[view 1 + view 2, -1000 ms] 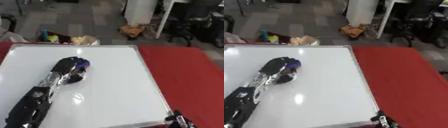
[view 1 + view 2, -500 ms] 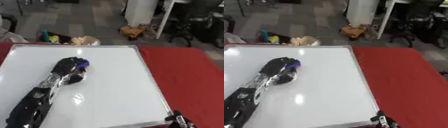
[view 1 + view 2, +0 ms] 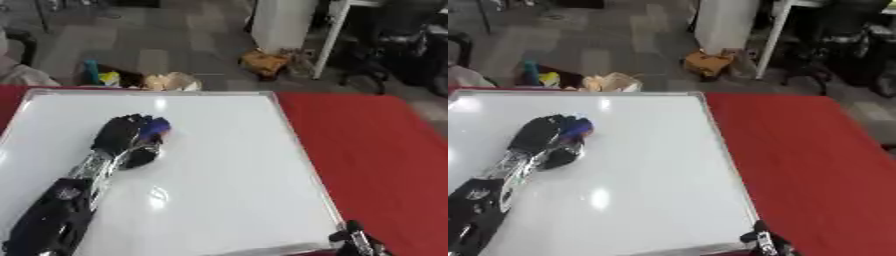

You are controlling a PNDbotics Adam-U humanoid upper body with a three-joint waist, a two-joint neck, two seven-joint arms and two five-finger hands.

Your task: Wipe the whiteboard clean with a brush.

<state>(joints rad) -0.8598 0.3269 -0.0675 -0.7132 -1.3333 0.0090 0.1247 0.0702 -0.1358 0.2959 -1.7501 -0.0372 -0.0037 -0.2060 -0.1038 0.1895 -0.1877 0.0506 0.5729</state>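
**On the whiteboard's left half, a blue brush sits under the left hand**

On the left half of the whiteboard [image 3: 219, 165] lies the brush [image 3: 156, 128], of which only a blue end shows, poking out past the fingertips on the far right side of the left hand [image 3: 127, 140]. The hand's fingers are curled over the brush and press it down onto the white surface; the rest of the brush is hidden beneath the palm. The black and silver forearm runs from the hand back to the lower left corner. The board lies on a red table [image 3: 376, 150], its surface white with glare spots.

At the board's near right corner, the right hand [image 3: 763, 242] shows only as a few dark fingertips at the bottom edge; whether they are apart or together cannot be told. The right eye view shows slightly more of them and more red table to the right.
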